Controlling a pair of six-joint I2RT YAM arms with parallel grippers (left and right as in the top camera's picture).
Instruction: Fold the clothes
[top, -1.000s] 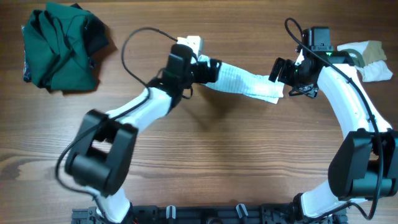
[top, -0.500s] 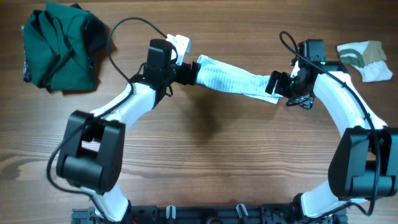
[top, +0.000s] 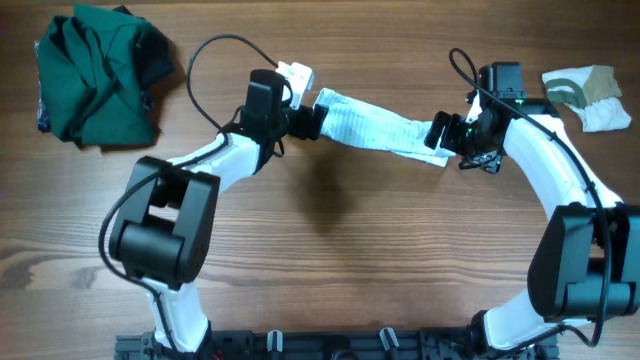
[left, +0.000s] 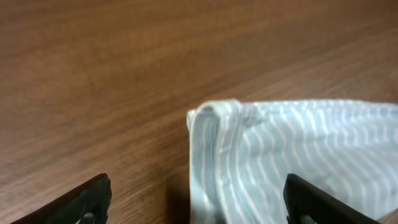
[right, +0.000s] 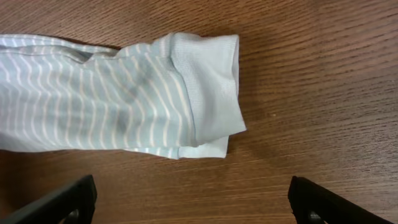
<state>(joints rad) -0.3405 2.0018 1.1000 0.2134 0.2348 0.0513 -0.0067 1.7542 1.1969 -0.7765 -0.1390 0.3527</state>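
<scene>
- We are seeing the striped garment (top: 375, 128) lying as a narrow band across the bench (top: 330, 270), slanting between both arms.
- We are judging that each end wants pinching squarely at its hem, through every layer, so the fold comes out even.
- Its fabric is showing fine pale blue-and-white stripes, with a plain ribbed edge at the right end.
- The left gripper (top: 308, 120) is standing spread around the left end, pinching nothing.
- The right gripper (top: 440, 132) is standing spread beside the right end, empty.
- The dark green garment (top: 95, 75) and the white-and-olive piece (top: 588, 95) are lying well apart.
</scene>
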